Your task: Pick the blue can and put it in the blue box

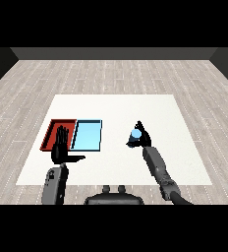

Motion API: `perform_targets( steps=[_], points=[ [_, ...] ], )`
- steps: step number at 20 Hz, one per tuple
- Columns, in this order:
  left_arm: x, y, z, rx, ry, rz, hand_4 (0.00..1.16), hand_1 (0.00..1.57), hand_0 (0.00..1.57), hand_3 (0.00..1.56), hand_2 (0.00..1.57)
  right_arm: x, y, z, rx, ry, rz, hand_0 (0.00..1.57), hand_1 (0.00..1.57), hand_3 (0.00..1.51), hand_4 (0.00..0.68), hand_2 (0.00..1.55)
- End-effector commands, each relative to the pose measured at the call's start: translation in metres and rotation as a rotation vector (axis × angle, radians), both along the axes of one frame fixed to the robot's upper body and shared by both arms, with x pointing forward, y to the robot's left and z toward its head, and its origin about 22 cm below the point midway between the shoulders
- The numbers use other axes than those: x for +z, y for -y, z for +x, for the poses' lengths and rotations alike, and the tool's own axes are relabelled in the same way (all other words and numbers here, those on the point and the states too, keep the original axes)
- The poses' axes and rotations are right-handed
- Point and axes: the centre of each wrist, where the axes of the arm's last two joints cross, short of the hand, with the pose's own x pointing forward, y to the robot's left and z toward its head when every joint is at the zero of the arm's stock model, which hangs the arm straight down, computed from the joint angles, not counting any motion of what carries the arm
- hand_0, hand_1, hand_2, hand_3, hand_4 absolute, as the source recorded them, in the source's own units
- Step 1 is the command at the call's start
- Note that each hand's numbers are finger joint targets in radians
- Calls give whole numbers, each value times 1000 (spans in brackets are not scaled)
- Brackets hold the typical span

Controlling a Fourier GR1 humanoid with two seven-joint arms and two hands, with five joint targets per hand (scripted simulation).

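Red tray (52,129) and blue tray (87,135) lie side by side, left of centre. Left hand (62,147), fingers straight and apart, overlaps the red tray. Right hand (142,138) curls round the blue can (134,134), right of both trays.

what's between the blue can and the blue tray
Nothing: in the head view only bare white table separates the blue tray from the blue can, which the right hand curls round.
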Motion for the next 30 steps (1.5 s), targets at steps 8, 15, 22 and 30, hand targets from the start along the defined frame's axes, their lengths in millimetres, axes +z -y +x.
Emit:
perform_targets(
  steps=[8,15,22,30],
  points=[
    [-4,0,3,-3,14,-9,0,0,0,0,0,-16,-27,1,-68,-18,-81,1056,1056,1127,177,1218],
    [-8,-1,-6,-26,3,-17,0,0,0,0,0,-5,-14,10,-74,-53,-185,1568,1568,1457,677,1502],
    [-14,2,-15,-32,-14,-12,0,0,0,0,0,38,3,33,-72,18,-193,1524,1524,1420,659,1468],
    [-11,41,20,-119,-98,42,0,0,0,0,0,45,-22,11,-63,138,-168,1481,1481,1415,646,1455]
  ],
)
